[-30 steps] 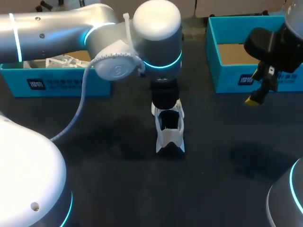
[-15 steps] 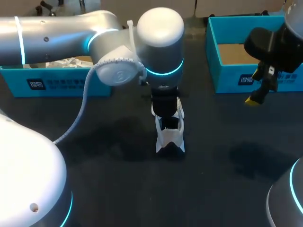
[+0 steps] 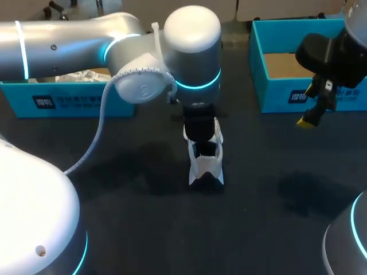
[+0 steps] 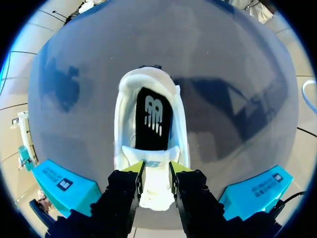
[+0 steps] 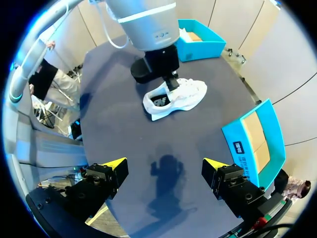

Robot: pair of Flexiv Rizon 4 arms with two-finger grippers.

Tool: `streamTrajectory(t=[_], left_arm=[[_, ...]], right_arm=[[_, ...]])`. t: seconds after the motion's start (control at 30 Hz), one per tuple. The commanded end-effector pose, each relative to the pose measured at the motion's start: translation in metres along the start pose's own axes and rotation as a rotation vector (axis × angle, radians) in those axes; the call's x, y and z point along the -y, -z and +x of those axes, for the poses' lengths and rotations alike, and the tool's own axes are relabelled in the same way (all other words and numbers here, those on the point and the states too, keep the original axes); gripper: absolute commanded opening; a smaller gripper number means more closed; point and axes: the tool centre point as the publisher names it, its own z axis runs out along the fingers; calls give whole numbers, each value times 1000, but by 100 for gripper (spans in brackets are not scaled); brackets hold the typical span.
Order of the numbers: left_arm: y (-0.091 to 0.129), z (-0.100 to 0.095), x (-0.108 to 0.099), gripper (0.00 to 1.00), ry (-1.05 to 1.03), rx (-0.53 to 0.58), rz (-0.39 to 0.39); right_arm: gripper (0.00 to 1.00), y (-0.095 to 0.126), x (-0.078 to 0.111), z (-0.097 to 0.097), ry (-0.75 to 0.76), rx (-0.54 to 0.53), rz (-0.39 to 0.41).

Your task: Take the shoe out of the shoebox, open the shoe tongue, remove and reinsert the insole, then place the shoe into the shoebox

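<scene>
The shoe [image 3: 205, 157] is out of the box and sits mid-bench [image 3: 114, 189], so this looks like the tongue-opening step. The left tool [image 4: 156, 169] is pinched shut on the tongue [image 4: 148, 157], right by the black insole [image 4: 153, 119]. The right tool [image 5: 163, 166] hangs wide open with nothing in it, near the shoebox [image 3: 287, 94] at far right. The next move probably calls for peeling the tongue back toward the toe to clear the insole.

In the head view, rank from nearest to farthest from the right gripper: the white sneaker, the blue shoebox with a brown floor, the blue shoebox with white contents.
1. Blue shoebox with a brown floor, right side, just behind the right gripper.
2. White sneaker, mid-table.
3. Blue shoebox with white contents, far left.
</scene>
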Motion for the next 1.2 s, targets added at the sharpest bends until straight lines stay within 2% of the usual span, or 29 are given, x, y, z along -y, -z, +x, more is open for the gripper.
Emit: streamTrajectory(t=[0.03, 0.1, 0.2, 0.37, 0.4, 0.5, 0.53, 0.57, 0.6, 0.63, 0.7, 1.2], left_arm=[[-9, 0, 4, 33, 0, -3, 1], [-3, 1, 5, 34, 4, 6, 2], [16, 2, 1, 44, 56, 46, -14], [41, 8, -1, 52, 137, 73, -39], [43, 9, 0, 59, 147, 75, -38], [49, 17, 1, 68, 202, 60, -46], [51, 19, 0, 82, 217, 55, -64], [54, 21, 1, 84, 240, 65, -55], [57, 24, 1, 91, 253, 58, -90], [60, 27, 1, 100, 278, 63, -90], [69, 35, 3, 100, 282, 77, -97], [69, 35, 3, 100, 282, 77, -97]], right_arm=[[100, -1, -2, -1, -1, -2, 3], [100, -1, -2, -1, -1, -2, 3], [100, -1, -2, -1, -1, -2, 3], [100, -1, -2, -1, -1, -2, 3], [100, -1, -2, -1, -1, -2, 3], [100, -1, -2, -1, -1, -2, 3], [100, -1, -2, -1, -1, -2, 3], [100, -1, -2, -1, -1, -2, 3], [100, -1, -2, -1, -1, -2, 3], [100, -1, -2, -1, -1, -2, 3], [100, -1, -2, -1, -1, -2, 3], [100, -1, -2, -1, -1, -2, 3]])
